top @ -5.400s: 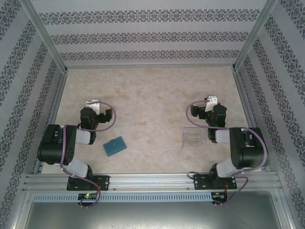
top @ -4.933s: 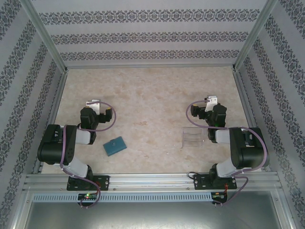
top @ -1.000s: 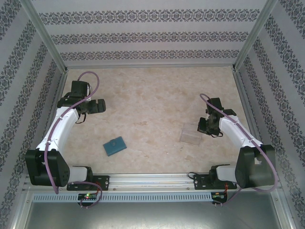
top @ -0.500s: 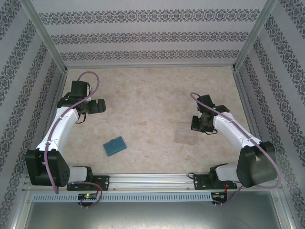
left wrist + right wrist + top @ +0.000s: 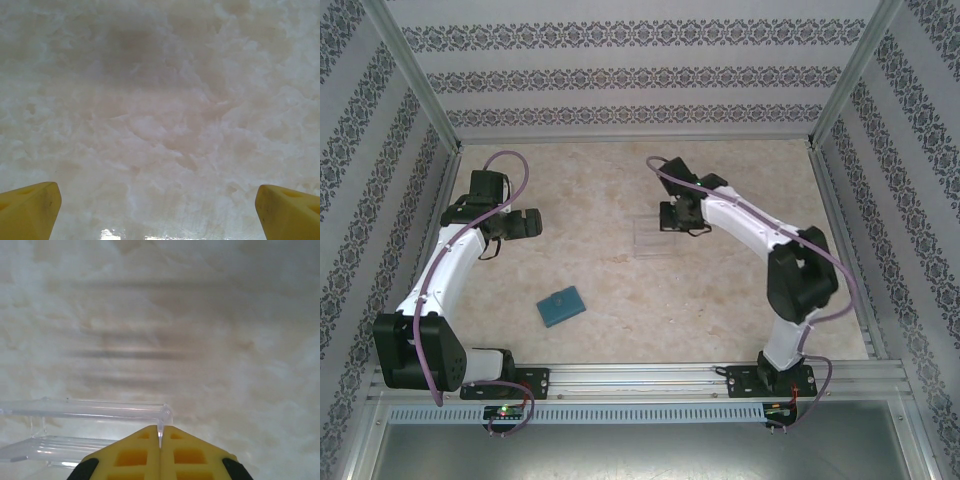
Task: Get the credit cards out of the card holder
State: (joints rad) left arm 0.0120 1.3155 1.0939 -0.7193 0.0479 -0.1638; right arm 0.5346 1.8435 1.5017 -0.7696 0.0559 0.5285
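The holder (image 5: 561, 306) is lying shut on the near-left part of the table (image 5: 610, 175), skewed to the near rail (image 5: 640, 378) and well apart from both arms. Bare table is showing on all four of its sides, with the widest stretch running right and far of it.

The left fingers (image 5: 528, 222) are standing spread wide over bare table at the far left, near the left rail (image 5: 438, 215); from the left wrist, the two yellow tips are sitting at the bottom corners with nothing between them.

The right fingers (image 5: 160, 436) are pressing together on the thin upper edge of one wall of the clear box (image 5: 85, 409), mid-table toward the far side. Whether the box is touching the table I cannot tell. The table's right half is lying open.
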